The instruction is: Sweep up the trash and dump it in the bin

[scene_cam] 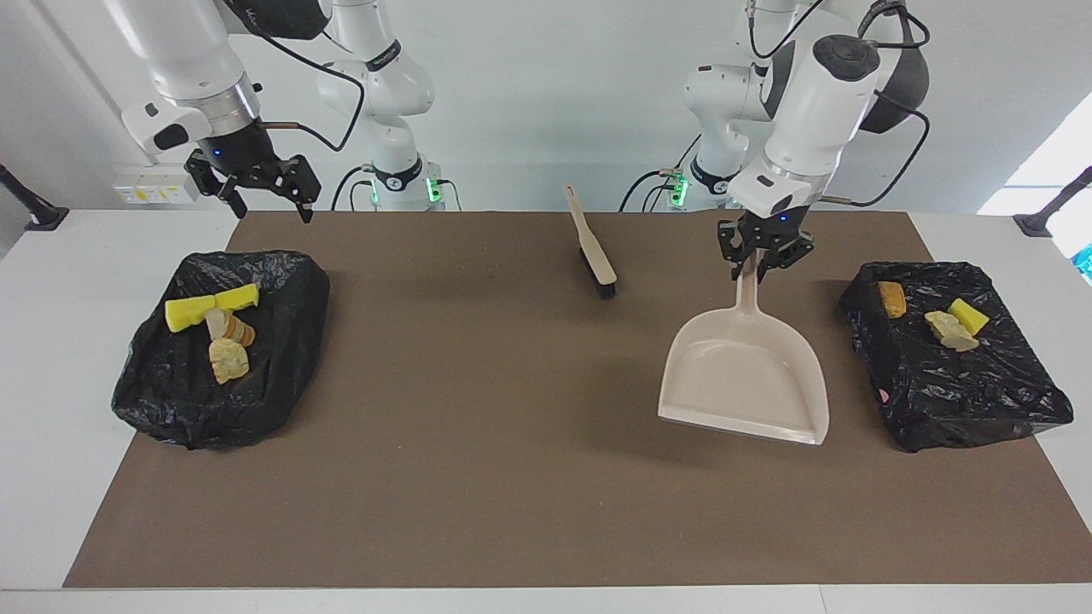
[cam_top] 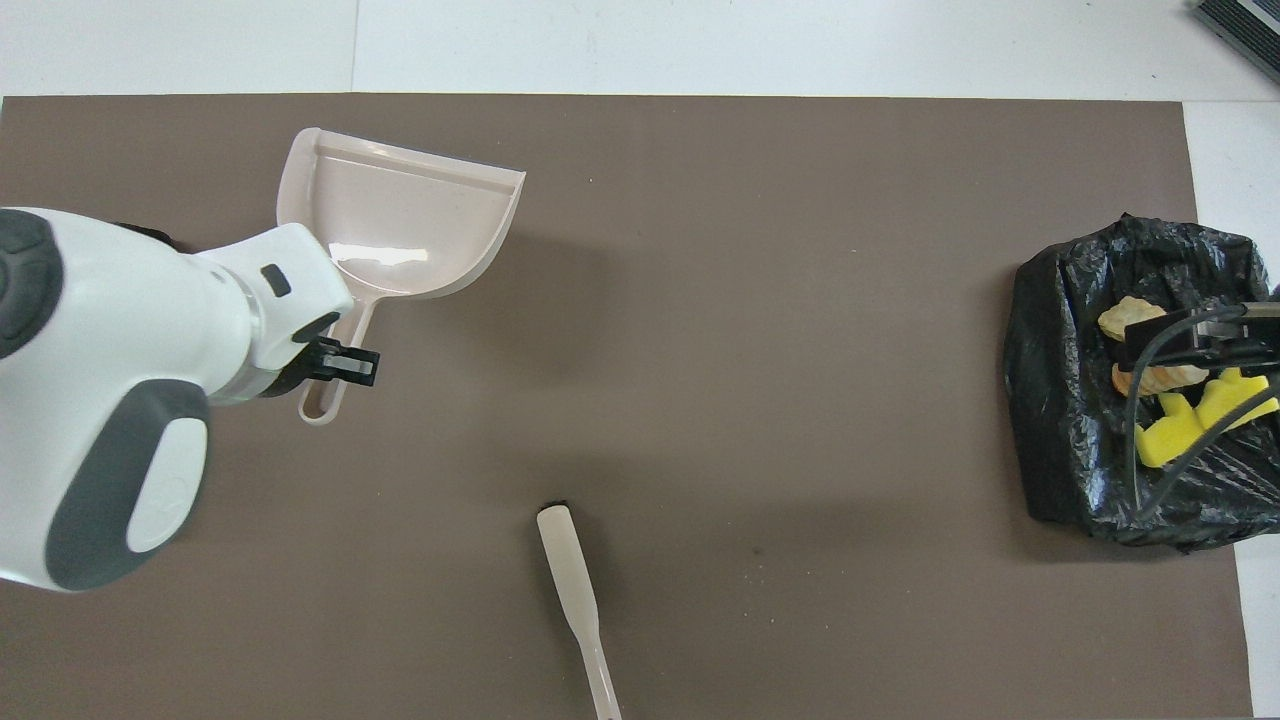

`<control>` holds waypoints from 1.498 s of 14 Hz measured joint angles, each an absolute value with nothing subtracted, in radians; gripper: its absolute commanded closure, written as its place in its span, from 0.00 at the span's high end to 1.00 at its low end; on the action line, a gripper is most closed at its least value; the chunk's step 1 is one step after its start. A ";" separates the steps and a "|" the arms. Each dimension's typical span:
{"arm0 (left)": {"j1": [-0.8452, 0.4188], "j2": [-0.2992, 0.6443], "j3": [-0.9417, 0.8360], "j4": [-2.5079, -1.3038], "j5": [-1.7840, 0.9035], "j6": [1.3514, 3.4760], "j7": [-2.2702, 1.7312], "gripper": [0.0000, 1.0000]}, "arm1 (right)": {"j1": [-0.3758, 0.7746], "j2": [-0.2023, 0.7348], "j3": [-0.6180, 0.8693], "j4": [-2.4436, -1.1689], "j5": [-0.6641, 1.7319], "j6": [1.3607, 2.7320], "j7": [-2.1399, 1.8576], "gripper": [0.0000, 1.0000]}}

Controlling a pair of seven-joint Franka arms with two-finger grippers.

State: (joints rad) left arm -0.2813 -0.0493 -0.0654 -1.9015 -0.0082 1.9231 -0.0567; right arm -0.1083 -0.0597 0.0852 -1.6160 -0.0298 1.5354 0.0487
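left gripper grips dustpan handle, pan hanging tilted over mat.

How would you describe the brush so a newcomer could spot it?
On the brown mat, look at the edge nearest the robots, midway between the two black bin bags. The slim beige brush with black bristles lies there alone, untouched, far narrower than the broad beige dustpan.

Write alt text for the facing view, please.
The left gripper holds an empty beige dustpan by its handle over the brown mat. Trash lies on two black bin bags at the table's ends. The open right gripper waits raised.
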 measured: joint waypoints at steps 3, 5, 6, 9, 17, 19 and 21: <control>-0.366 0.022 -0.065 -1.906 -0.034 1.999 -0.139 0.00 | -0.108 -0.060 0.085 -1.616 -0.030 1.535 0.049 1.00; -0.421 0.079 -0.064 -1.909 -0.037 2.056 -0.209 0.00 | -0.108 -0.060 0.085 -1.616 -0.030 1.535 0.049 1.00; -0.448 0.111 -0.065 -1.911 -0.037 2.089 -0.245 0.00 | -0.108 -0.060 0.085 -1.616 -0.030 1.535 0.049 1.00; -0.500 0.178 -0.065 -1.914 -0.037 2.174 -0.297 0.00 | -0.108 -0.060 0.085 -1.616 -0.030 1.535 0.049 1.00; -0.572 0.217 -0.064 -1.929 -0.038 2.235 -0.464 0.00 | -0.108 -0.060 0.085 -1.616 -0.030 1.535 0.049 1.00; -0.579 0.217 -0.065 -1.933 -0.039 2.236 -0.469 0.00 | -0.108 -0.060 0.085 -1.616 -0.030 1.535 0.049 1.00; -0.589 0.217 -0.065 -1.945 -0.039 2.244 -0.470 0.00 | -0.108 -0.060 0.085 -1.616 -0.030 1.535 0.049 1.00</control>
